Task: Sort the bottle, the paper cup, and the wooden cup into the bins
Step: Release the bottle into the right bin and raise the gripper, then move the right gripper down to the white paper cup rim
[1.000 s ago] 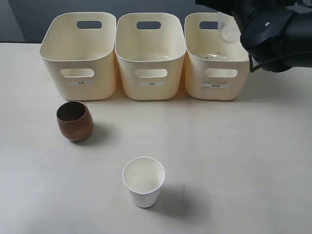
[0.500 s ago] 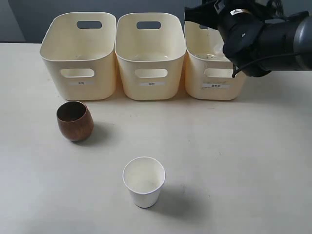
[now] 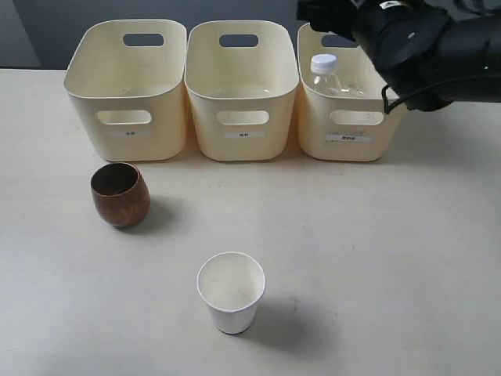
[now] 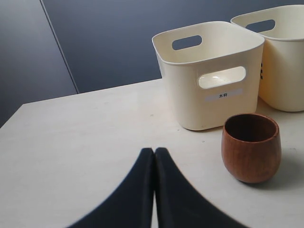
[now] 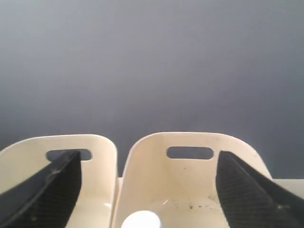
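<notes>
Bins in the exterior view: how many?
3, in a row at the far side of the table: left bin, middle bin, and right bin, which holds the bottle and is partly covered by the right arm. No others appear hidden.

The bottle (image 3: 324, 74), held high and tilted in the right jaws above the right-hand bin (image 3: 344, 145) a second ago, now sits inside that bin by its left wall, white cap uppermost and showing over the rim. The right jaws, closed on it then, have spread wide and let it go, and hang empty over the bin. The right arm (image 3: 427, 47) is still over the bin's back edge, close to its earlier place.
</notes>
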Controlling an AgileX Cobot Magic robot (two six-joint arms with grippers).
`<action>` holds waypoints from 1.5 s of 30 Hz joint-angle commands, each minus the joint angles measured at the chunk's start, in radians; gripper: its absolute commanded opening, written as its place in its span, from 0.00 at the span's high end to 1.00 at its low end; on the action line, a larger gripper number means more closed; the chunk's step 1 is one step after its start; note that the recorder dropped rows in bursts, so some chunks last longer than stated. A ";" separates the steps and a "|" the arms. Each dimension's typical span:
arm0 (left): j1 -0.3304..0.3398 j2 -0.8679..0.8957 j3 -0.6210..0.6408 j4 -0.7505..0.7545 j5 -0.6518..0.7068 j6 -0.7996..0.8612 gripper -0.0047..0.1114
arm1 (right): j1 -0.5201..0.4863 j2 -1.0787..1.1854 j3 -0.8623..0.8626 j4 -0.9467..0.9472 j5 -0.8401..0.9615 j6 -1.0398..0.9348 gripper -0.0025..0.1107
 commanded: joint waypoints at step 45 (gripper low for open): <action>-0.003 -0.005 0.001 -0.001 -0.001 -0.002 0.96 | 0.012 -0.146 0.166 -0.148 1.216 0.098 0.32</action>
